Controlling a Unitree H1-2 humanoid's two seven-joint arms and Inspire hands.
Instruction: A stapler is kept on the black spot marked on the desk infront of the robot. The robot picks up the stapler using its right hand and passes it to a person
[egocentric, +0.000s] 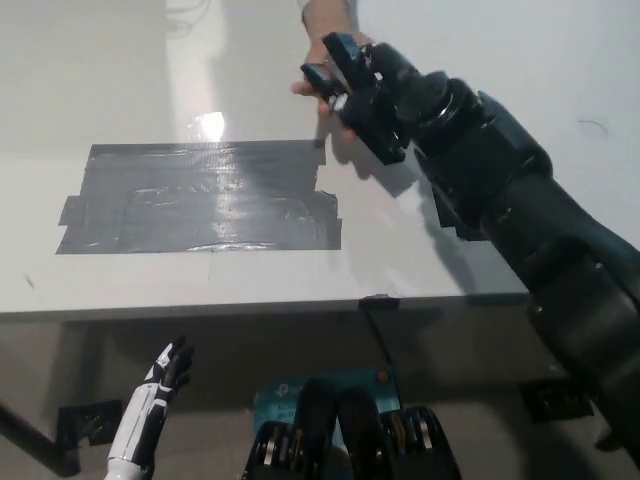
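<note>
We are reaching our black right robot hand (365, 95) to the upper middle of the frame, over the tabletop (130, 70), meeting a person's hand (318, 60). We cannot tell its grip or spot the stapler. Our white left robot hand (165, 372) is hanging lower left, fingers spread, empty.

Over a white desk (250, 280), the robot's black right hand (365, 95) and arm fill the far right airspace, reaching diagonally from the lower right corner and covering most of a small black patch (443, 212). A person's hand (318, 60) meets it at the far edge, closing that corner. The left and centre of the desk lie open above a flat grey tape patch (200, 197). The white left hand (160, 385) hangs below the near edge, fingers spread.
</note>
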